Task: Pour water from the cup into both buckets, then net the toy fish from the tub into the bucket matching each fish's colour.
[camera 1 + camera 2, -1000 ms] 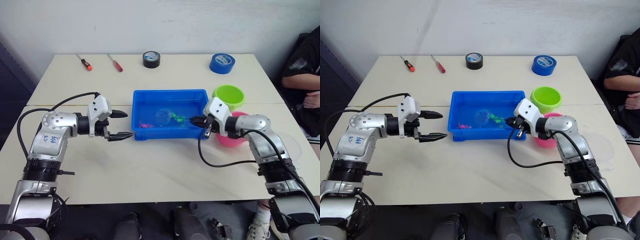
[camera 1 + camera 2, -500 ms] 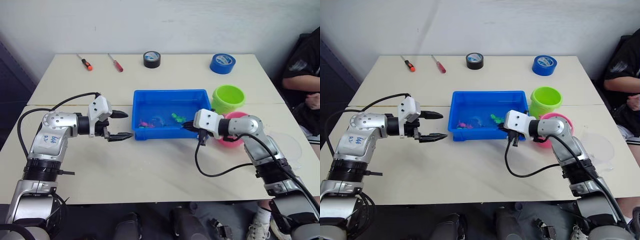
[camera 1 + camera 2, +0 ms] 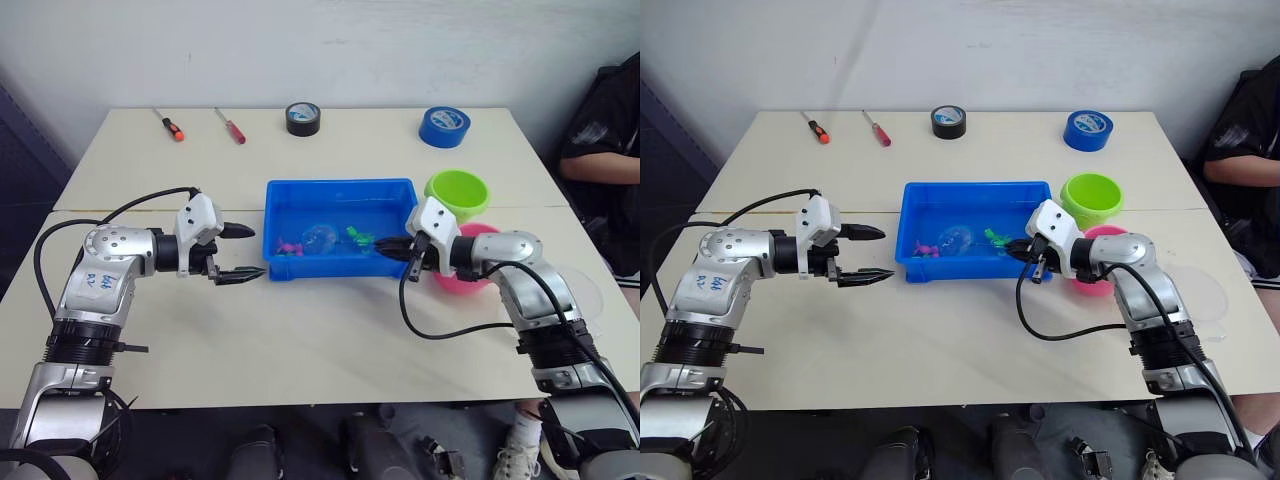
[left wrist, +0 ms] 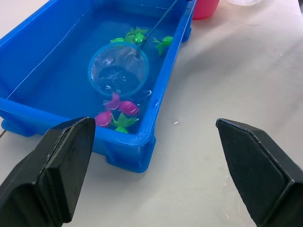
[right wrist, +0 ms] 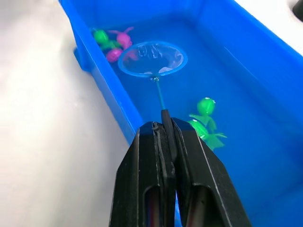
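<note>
Blue net (image 5: 152, 58) in right gripper (image 5: 164, 126), no legible writing.

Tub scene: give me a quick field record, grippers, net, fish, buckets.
right gripper: shut on the net's handle, at the tub's near right corner
left gripper: open, holding nothing, beside the tub's left wall
net: hoop low in the tub, no fish in the mesh
pink fish: by the near wall, just outside the hoop, a green one among them
green fish: clustered near the handle
buckets: green bucket, pink bucket, right of the tub
</note>
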